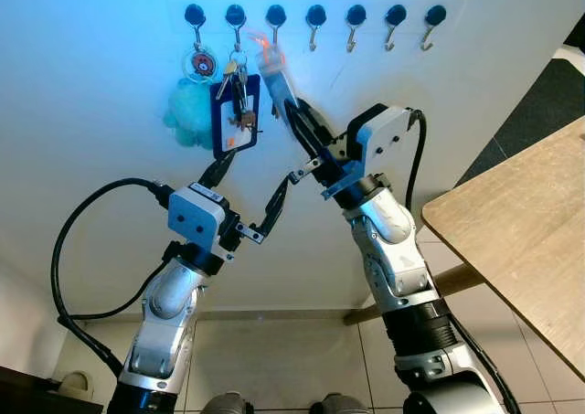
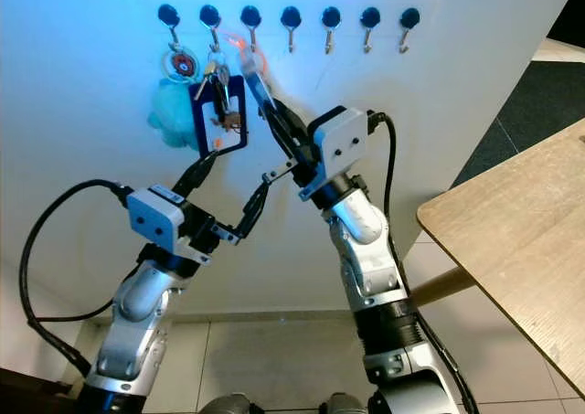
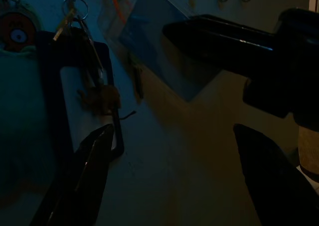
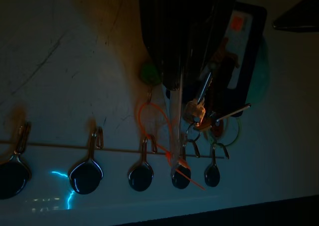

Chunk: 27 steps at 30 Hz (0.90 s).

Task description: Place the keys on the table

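My right gripper (image 1: 285, 99) pinches a pale blurred tag below the white wall hook rail (image 1: 315, 14). Left fingers (image 1: 219, 169) spread under the metal keys (image 1: 236, 74), a light, jangly bunch; I'd grip its ring.

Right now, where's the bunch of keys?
The keys hang from the second hook from the left on the wall rack, in front of a dark blue card holder and beside a teal pom-pom.
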Available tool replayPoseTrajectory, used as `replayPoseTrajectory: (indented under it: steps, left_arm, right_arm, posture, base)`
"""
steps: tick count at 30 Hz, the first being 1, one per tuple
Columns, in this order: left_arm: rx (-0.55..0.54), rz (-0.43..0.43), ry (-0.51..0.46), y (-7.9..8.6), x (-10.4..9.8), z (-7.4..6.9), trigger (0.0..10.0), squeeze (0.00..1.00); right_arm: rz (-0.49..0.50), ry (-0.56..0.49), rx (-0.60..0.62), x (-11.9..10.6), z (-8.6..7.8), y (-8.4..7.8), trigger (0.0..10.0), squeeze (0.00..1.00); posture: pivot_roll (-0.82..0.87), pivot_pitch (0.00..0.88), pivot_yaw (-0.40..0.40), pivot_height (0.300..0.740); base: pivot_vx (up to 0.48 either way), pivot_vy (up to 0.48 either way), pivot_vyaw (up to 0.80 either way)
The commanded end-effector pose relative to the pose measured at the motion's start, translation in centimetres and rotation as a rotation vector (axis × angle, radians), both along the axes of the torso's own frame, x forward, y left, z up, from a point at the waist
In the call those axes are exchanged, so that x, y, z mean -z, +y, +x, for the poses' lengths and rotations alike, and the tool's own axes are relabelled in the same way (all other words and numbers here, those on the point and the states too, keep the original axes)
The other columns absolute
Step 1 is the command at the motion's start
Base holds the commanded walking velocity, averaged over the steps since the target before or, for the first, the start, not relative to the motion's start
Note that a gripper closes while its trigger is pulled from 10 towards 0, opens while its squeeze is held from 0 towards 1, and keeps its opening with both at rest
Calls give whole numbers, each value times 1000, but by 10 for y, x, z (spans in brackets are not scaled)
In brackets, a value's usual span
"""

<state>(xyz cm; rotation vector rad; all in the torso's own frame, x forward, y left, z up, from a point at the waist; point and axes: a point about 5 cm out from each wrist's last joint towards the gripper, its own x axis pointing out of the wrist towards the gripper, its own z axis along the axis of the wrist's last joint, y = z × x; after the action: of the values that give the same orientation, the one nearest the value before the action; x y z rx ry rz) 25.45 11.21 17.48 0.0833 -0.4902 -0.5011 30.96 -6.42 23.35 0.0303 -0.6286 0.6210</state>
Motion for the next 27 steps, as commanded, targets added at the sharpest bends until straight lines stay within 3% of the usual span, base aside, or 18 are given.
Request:
replayPoseTrajectory:
  steps: [1,19,26,27]
  left_arm:
    - [4,16,13,0,3,-2,10000,0]
    - [7,19,10,0,3,-4,10000,0]
    - [10,24,11,-1,4,-4,10000,0]
    - [11,25,12,-1,4,-4,10000,0]
  right_arm:
    - [-11,-40,-35,-10,-6,7,0,0]
    - [49,-130,-29,-40,-12,7,0,0]
    - [40,-105,-21,-36,-11,7,0,0]
    - [18,-68,-15,-28,-9,7,3922,0]
  posture:
    - [31,102,-20,740]
    - [29,106,-20,740]
    - [28,107,-20,740]
    - [28,108,-19,740]
  base:
    - [0,0,0]
    - [0,0,0]
    - [0,0,0]
    - [0,0,0]
